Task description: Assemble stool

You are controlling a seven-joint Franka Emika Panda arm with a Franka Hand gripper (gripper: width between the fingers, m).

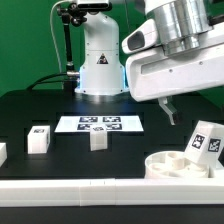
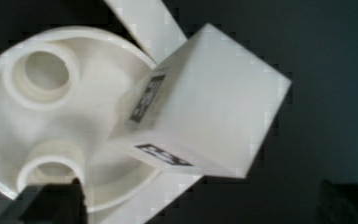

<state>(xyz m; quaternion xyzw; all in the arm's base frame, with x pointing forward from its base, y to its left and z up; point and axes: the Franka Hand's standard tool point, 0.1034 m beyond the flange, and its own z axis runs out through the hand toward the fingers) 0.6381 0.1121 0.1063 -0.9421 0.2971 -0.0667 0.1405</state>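
The round stool seat (image 1: 165,170) lies on the black counter (image 1: 40,105) at the exterior view's right. A tagged leg block (image 1: 205,140) rests tilted on it, beside two round sockets (image 2: 48,70); whether it sits in a socket cannot be told. The claw (image 1: 168,112) hangs above the seat, fingers spread, gripping nothing. A second leg block (image 1: 38,139) and a third leg block (image 1: 98,140) stand near the marker board (image 1: 100,124).
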